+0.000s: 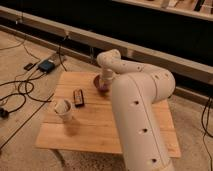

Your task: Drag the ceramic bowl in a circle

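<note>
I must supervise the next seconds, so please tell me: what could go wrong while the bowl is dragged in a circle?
1. The gripper is at the ceramic bowl, near the far edge of the table; a wide circle might push the bowl off.
2. The black device lies close beside the bowl; the circle may strike it, and perhaps also the white cup.
</note>
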Controlling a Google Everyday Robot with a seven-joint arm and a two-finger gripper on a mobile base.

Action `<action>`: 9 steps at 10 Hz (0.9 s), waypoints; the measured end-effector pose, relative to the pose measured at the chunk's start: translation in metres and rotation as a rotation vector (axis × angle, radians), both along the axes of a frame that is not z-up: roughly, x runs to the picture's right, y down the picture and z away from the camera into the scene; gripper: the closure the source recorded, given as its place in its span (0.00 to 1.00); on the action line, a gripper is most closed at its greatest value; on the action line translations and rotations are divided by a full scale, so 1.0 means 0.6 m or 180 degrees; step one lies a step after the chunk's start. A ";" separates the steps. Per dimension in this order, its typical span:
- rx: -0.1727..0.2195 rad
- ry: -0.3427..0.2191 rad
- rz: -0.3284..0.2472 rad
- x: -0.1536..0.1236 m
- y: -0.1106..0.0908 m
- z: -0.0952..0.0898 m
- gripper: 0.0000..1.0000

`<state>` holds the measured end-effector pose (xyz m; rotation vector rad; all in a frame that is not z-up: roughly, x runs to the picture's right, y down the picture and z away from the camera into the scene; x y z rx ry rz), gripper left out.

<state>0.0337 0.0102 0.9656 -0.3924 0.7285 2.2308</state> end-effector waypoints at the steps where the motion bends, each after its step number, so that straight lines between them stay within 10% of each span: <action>1: -0.0001 0.0023 0.0029 0.009 0.003 0.001 0.35; 9: 0.0013 -0.0020 0.0006 0.013 0.010 0.015 0.35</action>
